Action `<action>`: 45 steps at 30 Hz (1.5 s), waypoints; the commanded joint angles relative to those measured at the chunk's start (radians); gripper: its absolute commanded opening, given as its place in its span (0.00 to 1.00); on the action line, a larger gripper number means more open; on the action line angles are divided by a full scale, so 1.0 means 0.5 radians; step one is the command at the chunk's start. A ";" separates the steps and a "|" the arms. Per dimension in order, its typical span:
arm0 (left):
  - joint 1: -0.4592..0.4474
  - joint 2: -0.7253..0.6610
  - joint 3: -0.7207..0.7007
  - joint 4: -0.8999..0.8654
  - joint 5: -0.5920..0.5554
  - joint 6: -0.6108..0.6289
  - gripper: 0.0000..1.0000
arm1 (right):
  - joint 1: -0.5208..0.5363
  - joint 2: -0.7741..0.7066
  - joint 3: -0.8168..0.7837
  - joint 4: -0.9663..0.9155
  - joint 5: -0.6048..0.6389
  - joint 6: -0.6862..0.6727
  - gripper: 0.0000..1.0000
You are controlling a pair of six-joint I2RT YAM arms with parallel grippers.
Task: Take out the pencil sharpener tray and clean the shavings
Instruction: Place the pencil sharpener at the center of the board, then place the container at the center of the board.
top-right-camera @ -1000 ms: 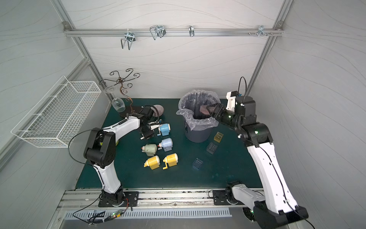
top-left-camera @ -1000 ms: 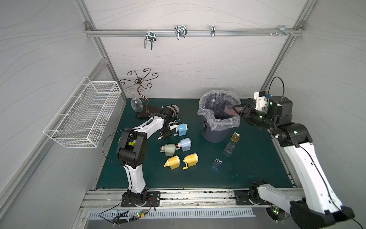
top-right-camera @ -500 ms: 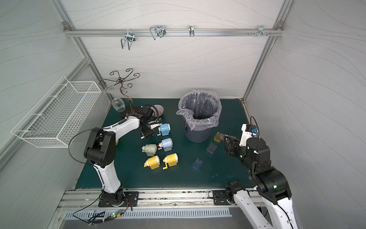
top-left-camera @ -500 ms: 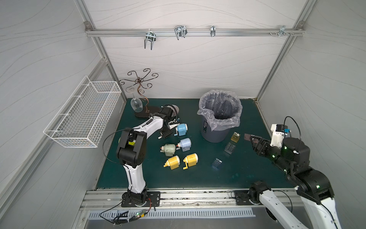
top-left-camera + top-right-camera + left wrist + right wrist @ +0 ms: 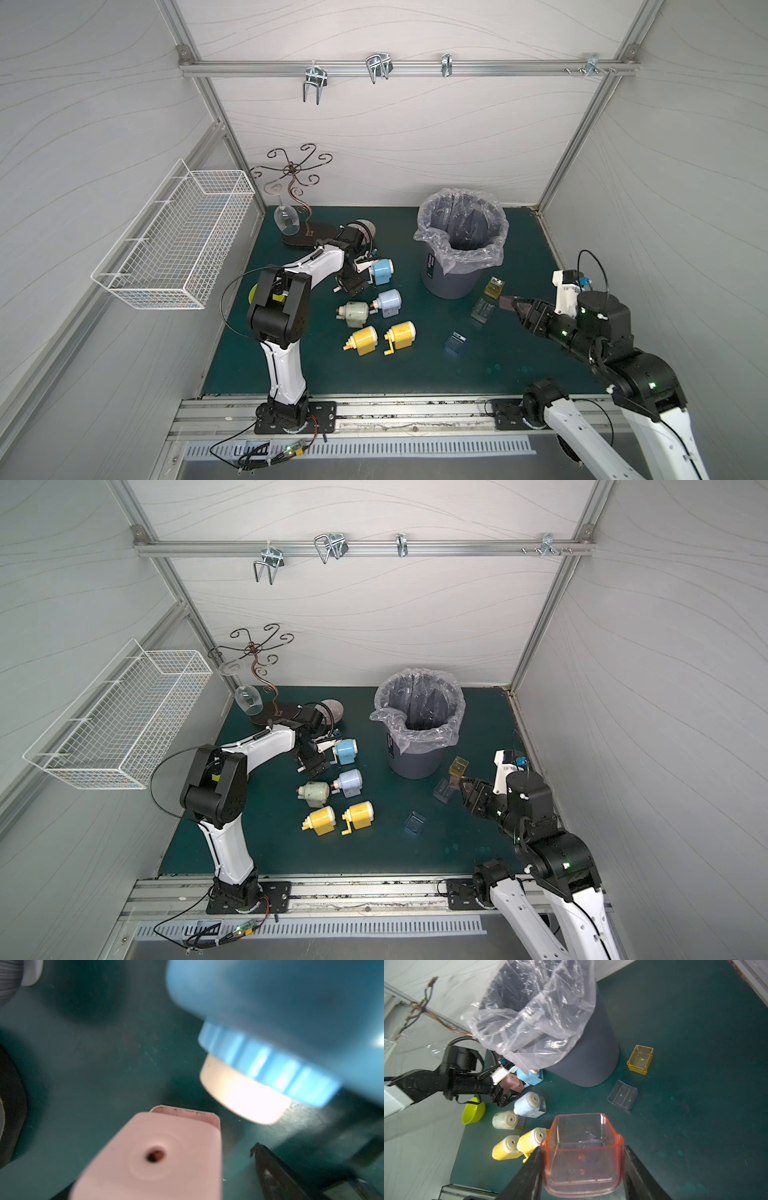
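Green mat (image 5: 415,374), white-walled cell. Right gripper (image 5: 582,1148) was clamped on the red see-through tray (image 5: 579,1169), which sat close to the amber tray (image 5: 640,1059) and the clear tray (image 5: 623,1095), bin (image 5: 451,278) beyond them. Shavings were too small to make out. Left gripper (image 5: 511,1093) stood open around the pink sharpener (image 5: 162,1157), with a visible gap at one finger. Blue sharpener (image 5: 270,1001) was just beside it.
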 commanded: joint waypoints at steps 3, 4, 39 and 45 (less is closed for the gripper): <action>0.009 -0.135 0.027 0.057 0.061 -0.073 1.00 | 0.011 0.004 -0.064 -0.303 0.513 0.364 0.00; 0.008 -0.160 0.036 0.069 0.061 -0.090 1.00 | 0.009 0.010 -0.073 -0.365 0.622 0.459 0.00; 0.021 -1.731 -0.650 0.279 0.108 -1.188 1.00 | 0.181 1.528 -1.010 1.576 1.492 0.960 0.00; 0.021 -1.879 -0.718 0.192 0.196 -1.334 1.00 | 0.174 1.577 -0.945 1.435 1.403 1.000 0.01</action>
